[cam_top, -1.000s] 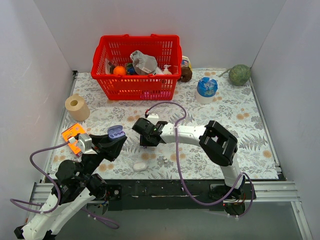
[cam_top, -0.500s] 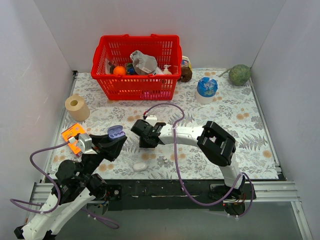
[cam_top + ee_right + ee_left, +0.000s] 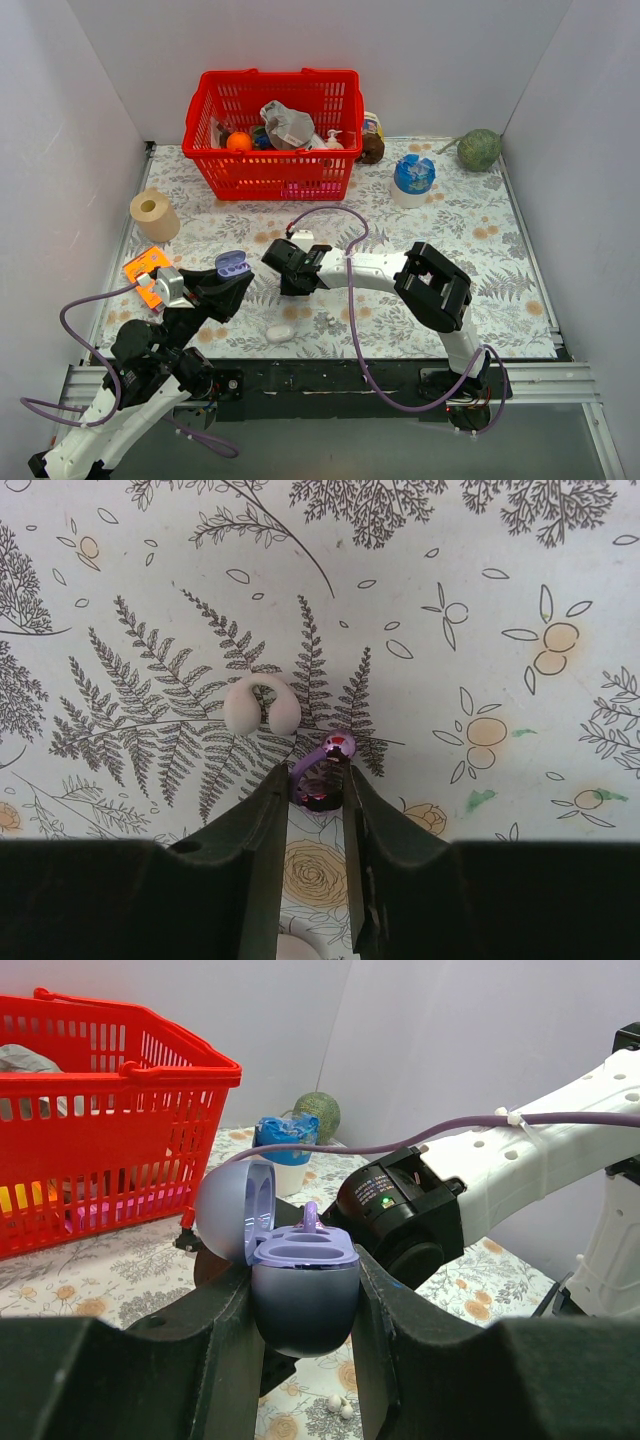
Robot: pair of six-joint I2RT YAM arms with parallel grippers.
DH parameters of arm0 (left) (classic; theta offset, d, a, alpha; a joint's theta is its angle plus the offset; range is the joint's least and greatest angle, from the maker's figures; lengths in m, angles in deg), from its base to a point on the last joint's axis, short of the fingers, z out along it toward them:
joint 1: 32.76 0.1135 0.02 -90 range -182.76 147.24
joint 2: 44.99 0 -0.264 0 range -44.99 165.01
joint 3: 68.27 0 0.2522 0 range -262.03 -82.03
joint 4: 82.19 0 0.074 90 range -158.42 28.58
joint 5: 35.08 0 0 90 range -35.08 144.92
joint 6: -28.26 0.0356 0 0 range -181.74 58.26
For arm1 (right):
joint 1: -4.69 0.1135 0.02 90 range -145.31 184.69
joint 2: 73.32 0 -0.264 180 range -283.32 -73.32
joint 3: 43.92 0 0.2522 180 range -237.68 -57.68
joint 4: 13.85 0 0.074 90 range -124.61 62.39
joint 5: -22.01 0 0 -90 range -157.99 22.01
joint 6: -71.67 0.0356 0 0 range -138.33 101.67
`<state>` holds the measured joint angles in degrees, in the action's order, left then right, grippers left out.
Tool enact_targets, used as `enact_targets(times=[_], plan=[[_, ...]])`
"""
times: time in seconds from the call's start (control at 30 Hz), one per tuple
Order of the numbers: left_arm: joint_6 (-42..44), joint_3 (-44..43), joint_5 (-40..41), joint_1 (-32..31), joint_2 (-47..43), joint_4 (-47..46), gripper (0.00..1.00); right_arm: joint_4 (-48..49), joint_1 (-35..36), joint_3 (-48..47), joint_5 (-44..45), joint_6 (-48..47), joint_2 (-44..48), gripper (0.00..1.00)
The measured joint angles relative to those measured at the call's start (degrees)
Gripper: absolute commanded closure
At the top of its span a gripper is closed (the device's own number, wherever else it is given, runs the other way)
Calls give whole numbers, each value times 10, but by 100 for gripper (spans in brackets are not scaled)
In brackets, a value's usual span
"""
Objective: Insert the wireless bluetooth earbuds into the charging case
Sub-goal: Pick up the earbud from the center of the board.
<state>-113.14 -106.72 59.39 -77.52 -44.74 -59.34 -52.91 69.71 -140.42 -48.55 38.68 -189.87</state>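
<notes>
Two arms work over one floral table cover [image 3: 470, 240]. The left gripper [image 3: 305, 1288] is clenched on the one charging case [image 3: 300, 1305]. Its two fingers [image 3: 215, 1340] press the dark blue-grey body from either side and hold it raised above the cover, near the left front of the table. The case stands open. One lavender lid [image 3: 235, 1210] tilts up and back on the left, and one pale purple tray [image 3: 305, 1252] faces upward. A single slim purple piece [image 3: 310, 1217] rises from the tray's far edge; what it is cannot be told. The right gripper [image 3: 318, 780] points down at the cover, just right of the case in the overhead view. One purple, red-tipped earbud [image 3: 322, 770] lies on the cover between its two fingertips. The jaws flank the earbud closely; whether they press it cannot be told. One white C-shaped piece [image 3: 260, 702] lies near the earbud, apart from it. Elsewhere there are one red basket [image 3: 270, 76] of mixed items at the back, one tan roll [image 3: 153, 213] at the left and one orange piece [image 3: 146, 270] beside the left arm. There are also one white cup [image 3: 413, 176] with a blue top, one green ball [image 3: 479, 149] in the far right corner and one white oval object [image 3: 280, 332] near the front edge.
</notes>
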Motion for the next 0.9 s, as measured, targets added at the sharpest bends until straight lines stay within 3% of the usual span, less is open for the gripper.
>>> enact_targets(times=[0.27,0.57,0.9], plan=[[0,0,0,0,0,0,100,0,0,0,7,-3,0,80],[-1,0,-2,0,0,-1,100,1,0,2,9,-11,0,64],[-4,0,-5,0,0,-1,100,-2,0,2,17,-16,1,57]])
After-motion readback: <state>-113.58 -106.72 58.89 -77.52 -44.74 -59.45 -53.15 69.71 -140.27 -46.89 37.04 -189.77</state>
